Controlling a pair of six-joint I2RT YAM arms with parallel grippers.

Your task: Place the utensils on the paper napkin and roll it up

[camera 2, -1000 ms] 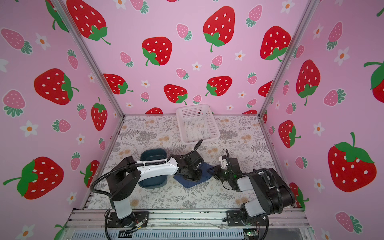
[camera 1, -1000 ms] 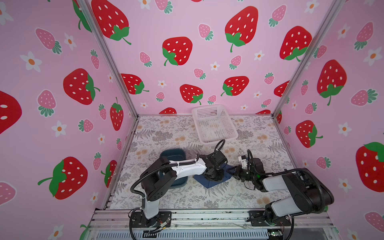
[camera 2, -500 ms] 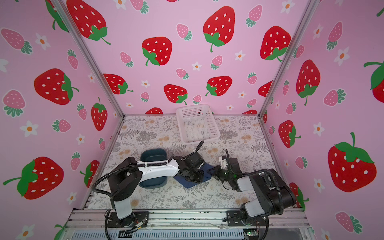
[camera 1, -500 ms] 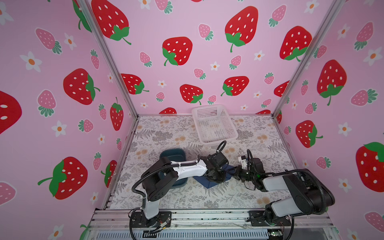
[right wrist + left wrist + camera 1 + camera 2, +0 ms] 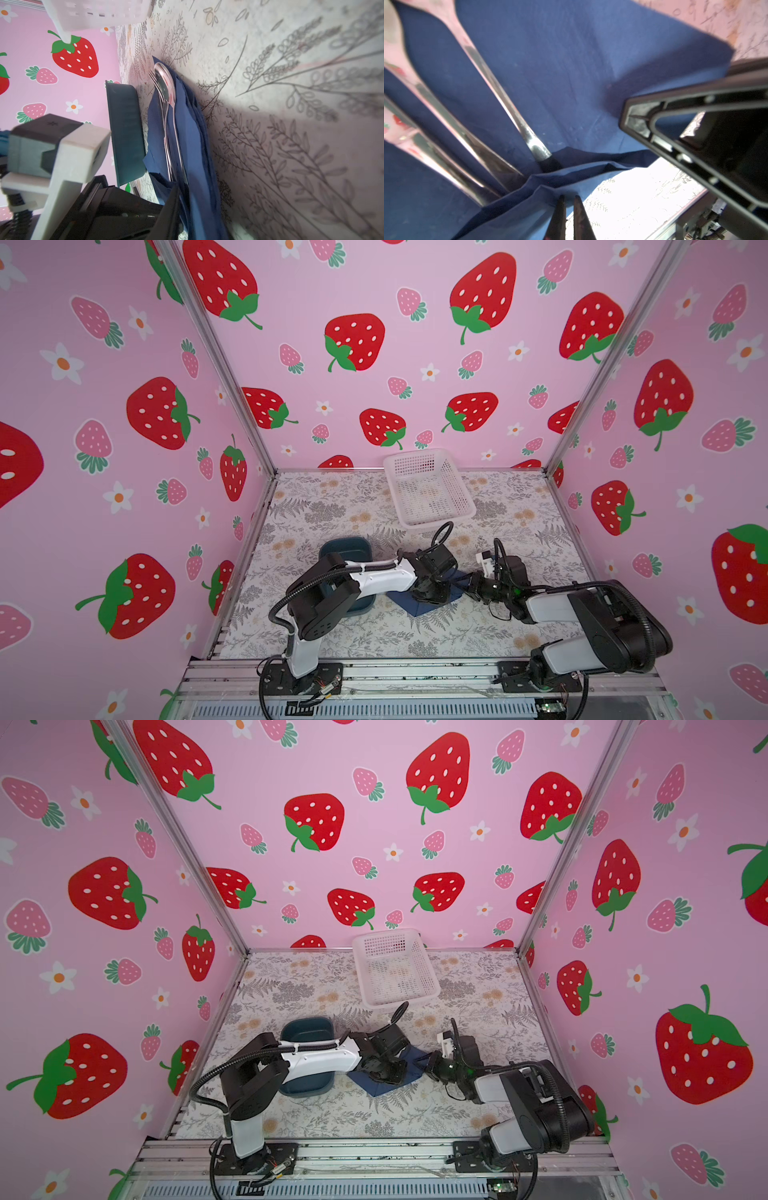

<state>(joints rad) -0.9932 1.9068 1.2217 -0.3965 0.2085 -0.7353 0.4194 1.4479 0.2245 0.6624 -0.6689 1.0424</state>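
Table: floral-print tabletop [image 5: 374,639] gives you open room toward the front rail.
Tray: teal rounded plastic tray [image 5: 345,546] sits just beside the napkin.
Napkin: dark navy paper napkin [image 5: 419,606], mid-table. Roll looks barely started, so fold the raised edge over next.
Utensils: shiny silver metal utensils [image 5: 168,97] lie on it.
Left gripper [image 5: 569,200]: clenched at the napkin's edge.
Right gripper [image 5: 468,584]: at the napkin's right edge; can't tell how open.

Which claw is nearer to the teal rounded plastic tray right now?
Left. The left claw is over the dark navy paper napkin beside the teal tray; the right claw is at the napkin's far side.
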